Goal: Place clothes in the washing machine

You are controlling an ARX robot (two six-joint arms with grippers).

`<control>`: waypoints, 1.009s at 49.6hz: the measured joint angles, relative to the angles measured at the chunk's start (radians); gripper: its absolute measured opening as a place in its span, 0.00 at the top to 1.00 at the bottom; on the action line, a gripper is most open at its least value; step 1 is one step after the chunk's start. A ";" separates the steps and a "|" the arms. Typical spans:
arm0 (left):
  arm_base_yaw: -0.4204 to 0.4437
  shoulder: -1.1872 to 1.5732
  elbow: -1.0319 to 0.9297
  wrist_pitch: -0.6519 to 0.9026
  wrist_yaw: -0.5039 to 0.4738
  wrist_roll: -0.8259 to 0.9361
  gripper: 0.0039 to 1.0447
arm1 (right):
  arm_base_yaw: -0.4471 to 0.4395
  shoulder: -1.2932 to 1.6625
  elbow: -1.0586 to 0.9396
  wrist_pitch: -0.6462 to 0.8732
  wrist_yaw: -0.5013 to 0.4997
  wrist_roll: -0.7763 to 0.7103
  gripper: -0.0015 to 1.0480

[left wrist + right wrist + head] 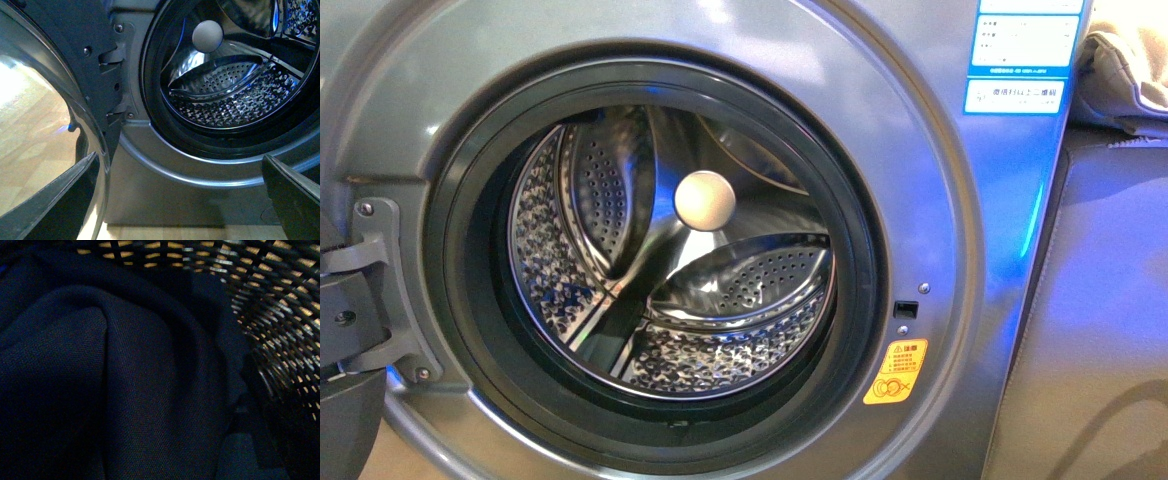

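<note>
Dark clothes (125, 380) lie bunched in a woven basket (280, 305), against its wall; the washing machine (940, 200) stands open; left gripper (179, 156) spread wide, holding nothing; right gripper out of sight

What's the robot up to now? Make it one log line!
washing machine door: open | drum: no clothes seen | clothes: in woven basket | left gripper: open, facing drum

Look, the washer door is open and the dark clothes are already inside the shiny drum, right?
No. The washing machine door is open, but its drum is empty in the front view. The dark clothes lie in a woven basket, as the right wrist view shows.
</note>
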 joint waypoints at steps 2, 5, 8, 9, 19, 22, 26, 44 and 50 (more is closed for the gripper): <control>0.000 0.000 0.000 0.000 0.000 0.000 0.06 | 0.002 0.035 0.023 0.000 0.006 -0.008 0.07; 0.000 0.000 0.000 0.000 0.000 0.000 0.06 | 0.004 0.087 0.061 -0.005 0.012 -0.013 0.07; 0.000 0.000 0.000 0.000 0.000 0.000 0.06 | 0.004 0.116 0.082 -0.013 0.019 -0.014 0.07; 0.000 0.000 0.000 0.000 0.000 0.000 0.06 | 0.005 0.121 0.086 -0.013 0.019 -0.014 0.07; 0.000 0.000 0.000 0.000 0.000 0.000 0.06 | 0.004 0.192 0.142 -0.019 0.026 -0.016 0.07; 0.000 0.000 0.000 0.000 0.000 0.000 0.06 | 0.003 0.210 0.157 -0.023 0.025 -0.016 0.07; 0.000 0.000 0.000 0.000 0.000 0.000 0.06 | 0.001 0.228 0.172 -0.027 0.021 -0.015 0.07; 0.000 0.000 0.000 0.000 0.000 0.000 0.06 | -0.043 0.294 0.243 -0.064 -0.040 -0.029 0.07; 0.000 0.000 0.000 0.000 0.000 0.000 0.06 | -0.055 0.307 0.257 -0.077 -0.058 -0.043 0.07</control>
